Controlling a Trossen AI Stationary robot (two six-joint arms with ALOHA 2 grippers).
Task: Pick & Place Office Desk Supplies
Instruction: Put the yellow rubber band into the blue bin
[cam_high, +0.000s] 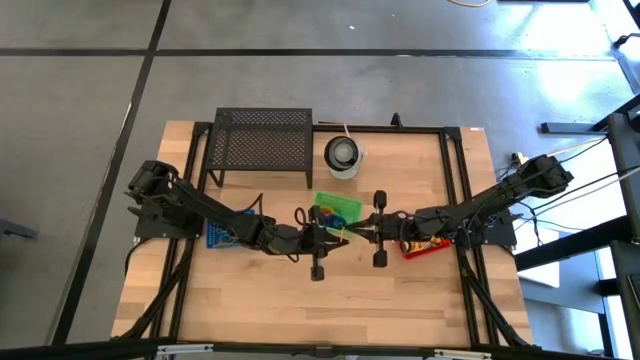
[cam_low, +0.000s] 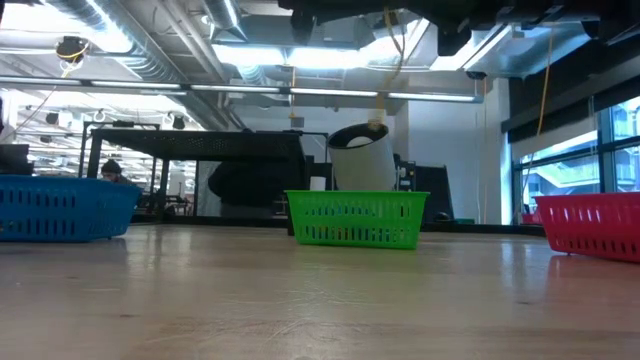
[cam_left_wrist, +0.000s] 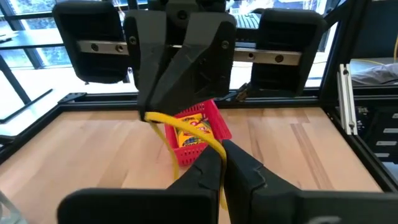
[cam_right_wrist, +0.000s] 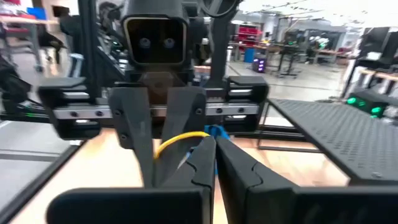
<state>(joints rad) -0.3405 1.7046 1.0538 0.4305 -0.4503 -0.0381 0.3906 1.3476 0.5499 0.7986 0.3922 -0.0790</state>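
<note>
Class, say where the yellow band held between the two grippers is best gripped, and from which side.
Probably the bare arc of the yellow band midway between the left gripper and right gripper, from above: only that curved stretch stands clear of their fingers.

- Your two dark grippers, left gripper (cam_high: 343, 236) and right gripper (cam_high: 357, 234), pinch a yellow loop (cam_left_wrist: 186, 128) between them.
- Beside them sits a green basket (cam_high: 338, 208).
- Behind your right gripper: a red basket (cam_high: 422, 248); behind the left: a blue basket (cam_high: 222, 235).
- The black mesh rack (cam_high: 261, 142) shows a perforated pattern.
</note>
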